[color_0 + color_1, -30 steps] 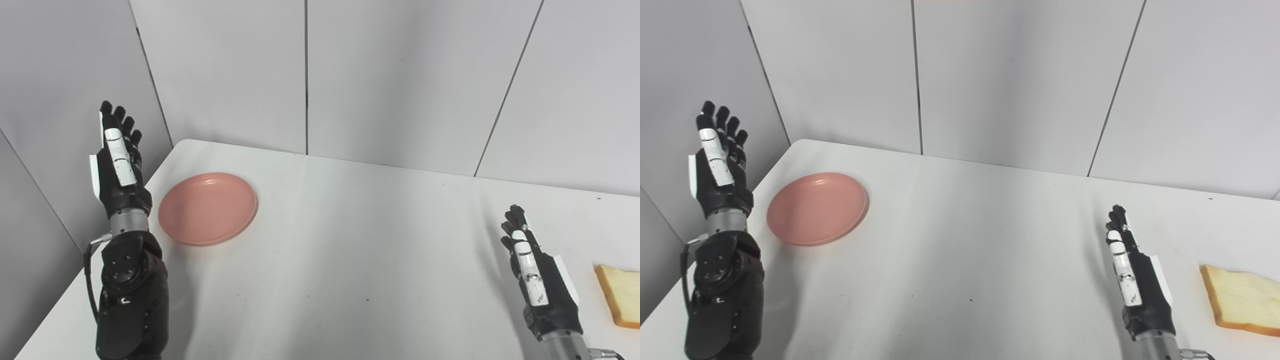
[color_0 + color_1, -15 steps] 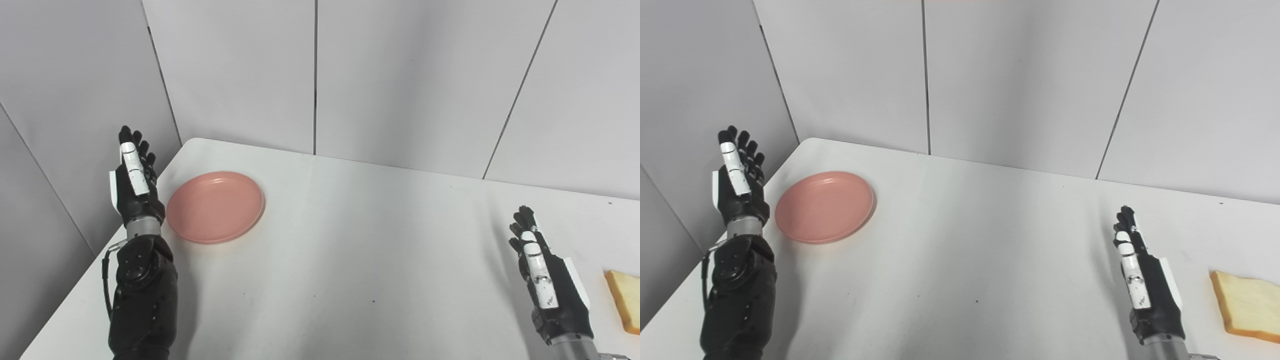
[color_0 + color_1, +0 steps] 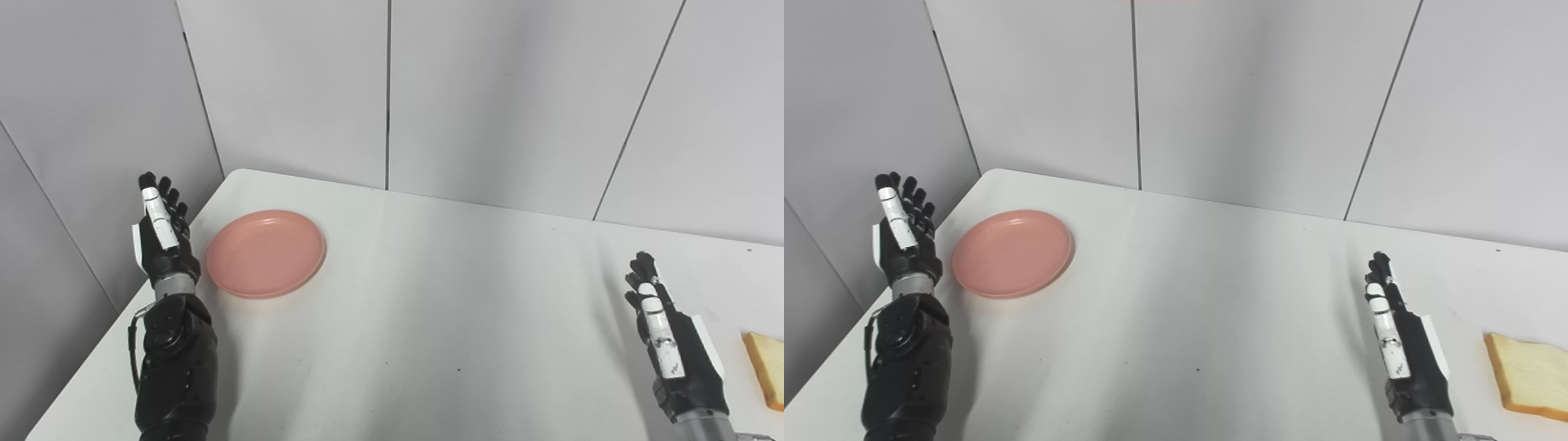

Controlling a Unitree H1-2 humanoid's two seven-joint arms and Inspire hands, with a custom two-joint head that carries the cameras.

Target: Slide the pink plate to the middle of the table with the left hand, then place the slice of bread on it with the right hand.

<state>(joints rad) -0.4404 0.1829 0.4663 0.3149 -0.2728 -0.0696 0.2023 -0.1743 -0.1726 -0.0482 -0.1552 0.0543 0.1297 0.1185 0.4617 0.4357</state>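
Our left hand (image 3: pixel 160 242), fingers spread and empty, hovers beside the pink plate (image 3: pixel 265 253); we should lower it behind the rim, then push steadily toward mid-desk (image 3: pixel 429 318).

Bare table (image 3: pixel 1200 318) lies between pink plate (image 3: pixel 1012 252) and bread (image 3: pixel 1526 376); only the right hand stands between.

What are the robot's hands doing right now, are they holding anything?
Left hand: open, fingers straight up, holding nothing, beside the pink plate.
Right hand: open, holding nothing, apart from the slice of bread.
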